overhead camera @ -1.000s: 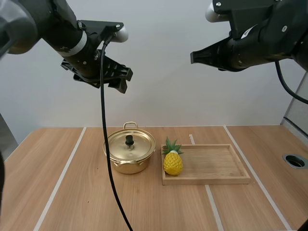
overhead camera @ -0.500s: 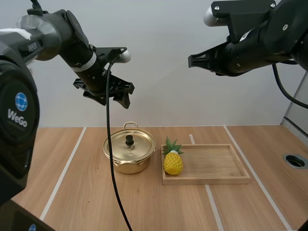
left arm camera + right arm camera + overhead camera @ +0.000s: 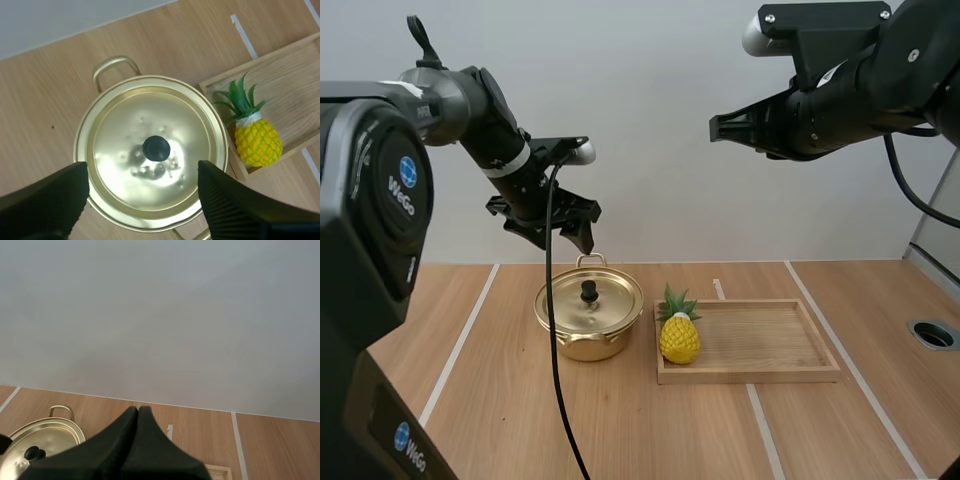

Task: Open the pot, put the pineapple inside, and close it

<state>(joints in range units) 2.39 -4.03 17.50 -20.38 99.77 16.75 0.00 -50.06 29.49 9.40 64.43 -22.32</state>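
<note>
Round gold metal pot (image 3: 582,340) stands on the pale wooden worktop (image 3: 490,420), with its gold lid (image 3: 610,298) and black knob (image 3: 588,291) in place. Left gripper (image 3: 566,232) hangs above the pot, jaws apart, clear of the lid. Yellow toy pineapple with green leaves (image 3: 679,338) lies on its side in the shallow rectangular wooden tray (image 3: 770,340), at the end nearest the pot. Right gripper (image 3: 720,127) is high above the worktop, jaws together on nothing.

Plain pale grey wall (image 3: 650,120) across the top, light wooden table (image 3: 500,420) below with white lines (image 3: 448,370), round dark hole (image 3: 933,334) far right
</note>
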